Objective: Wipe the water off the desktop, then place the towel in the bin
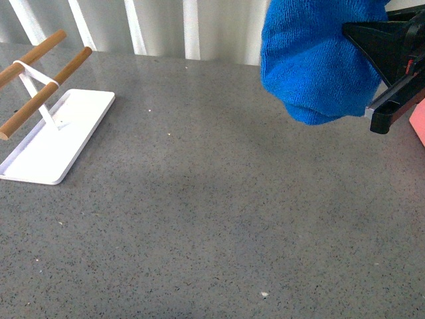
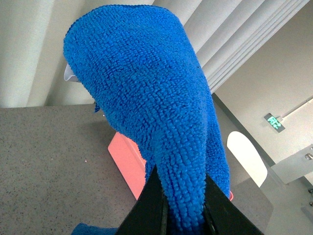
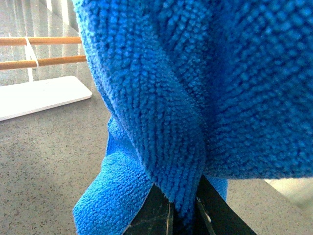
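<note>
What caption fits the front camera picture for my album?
The right gripper holds the blue towel above the speckled desktop.

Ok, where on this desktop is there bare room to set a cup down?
The whole middle and near desktop is bare, from the white tray on the left to the bin edge on the right. The far strip along the back wall is free too. Crowded only at the tray on the left and at the far right, where the towel hangs lifted near the bin.
</note>
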Available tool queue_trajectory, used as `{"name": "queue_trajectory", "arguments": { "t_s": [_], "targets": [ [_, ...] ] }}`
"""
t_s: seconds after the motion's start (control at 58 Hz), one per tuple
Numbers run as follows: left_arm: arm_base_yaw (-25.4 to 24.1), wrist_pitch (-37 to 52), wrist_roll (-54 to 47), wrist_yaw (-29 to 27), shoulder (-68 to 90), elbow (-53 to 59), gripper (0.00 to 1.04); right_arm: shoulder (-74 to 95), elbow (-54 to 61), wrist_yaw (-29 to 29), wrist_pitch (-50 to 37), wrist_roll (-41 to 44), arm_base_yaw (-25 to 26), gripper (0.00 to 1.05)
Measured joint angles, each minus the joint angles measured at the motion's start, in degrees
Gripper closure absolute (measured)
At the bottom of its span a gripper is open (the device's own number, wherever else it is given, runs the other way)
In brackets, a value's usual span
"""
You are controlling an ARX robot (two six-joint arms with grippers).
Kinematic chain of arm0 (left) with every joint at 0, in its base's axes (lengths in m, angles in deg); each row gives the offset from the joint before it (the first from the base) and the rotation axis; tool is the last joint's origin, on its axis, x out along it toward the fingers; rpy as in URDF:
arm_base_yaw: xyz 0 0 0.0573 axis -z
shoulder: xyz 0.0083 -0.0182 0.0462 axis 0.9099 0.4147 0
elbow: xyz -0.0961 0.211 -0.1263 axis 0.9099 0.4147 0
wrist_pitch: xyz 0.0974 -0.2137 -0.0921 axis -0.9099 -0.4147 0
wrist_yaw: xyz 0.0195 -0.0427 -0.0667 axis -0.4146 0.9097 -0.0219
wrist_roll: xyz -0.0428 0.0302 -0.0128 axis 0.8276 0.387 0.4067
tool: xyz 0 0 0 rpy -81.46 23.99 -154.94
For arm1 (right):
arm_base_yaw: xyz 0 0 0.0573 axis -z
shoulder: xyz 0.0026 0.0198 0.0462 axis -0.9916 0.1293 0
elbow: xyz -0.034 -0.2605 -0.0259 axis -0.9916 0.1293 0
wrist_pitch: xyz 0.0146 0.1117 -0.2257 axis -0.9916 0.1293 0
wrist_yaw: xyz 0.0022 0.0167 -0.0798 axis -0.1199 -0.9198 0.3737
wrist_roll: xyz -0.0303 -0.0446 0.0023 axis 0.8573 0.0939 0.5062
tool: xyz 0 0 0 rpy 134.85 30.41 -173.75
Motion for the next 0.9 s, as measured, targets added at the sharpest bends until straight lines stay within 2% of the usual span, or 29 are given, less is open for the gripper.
{"name": "queue_trajectory", "arguments": {
  "t_s": [0.19, 0.242, 0.276, 0.362, 0.518, 0.69, 0.897],
  "targets": [
    [-0.2, -0.5, 0.0, 0.1, -0.5, 0.9, 0.98, -1.2, 0.1, 0.0, 0.0, -0.5, 0.3, 1.01],
    [-0.3, -0.8, -0.2, 0.0, -0.5, 1.0, 0.92, -1.7, 0.2, 0.0, 0.0, -0.7, 0.5, 1.01],
    [-0.5, -1.2, -0.5, 0.1, -0.7, 1.2, 0.82, -2.1, 0.3, 0.0, 0.0, -1.0, 0.7, 1.01],
    [-1.2, -2.5, -1.4, 0.7, -0.9, 1.7, 0.64, -3.0, 0.4, -0.2, 0.1, -1.2, 1.4, 1.01],
    [-3.0, -4.2, -2.7, 0.8, -0.9, 2.4, 0.43, -3.7, 0.4, -0.2, 0.7, -1.6, 2.3, 1.01],
    [-11.1, -8.4, -6.3, 1.4, -0.9, 2.8, 0.06, -4.4, 0.4, 0.0, 1.7, -2.4, 4.1, 1.01],
    [-23.2, -13.9, -12.3, 3.1, -0.7, 2.4, 0.07, -4.6, 1.2, 0.3, 2.4, -2.6, 5.4, 1.01]
  ]
}}
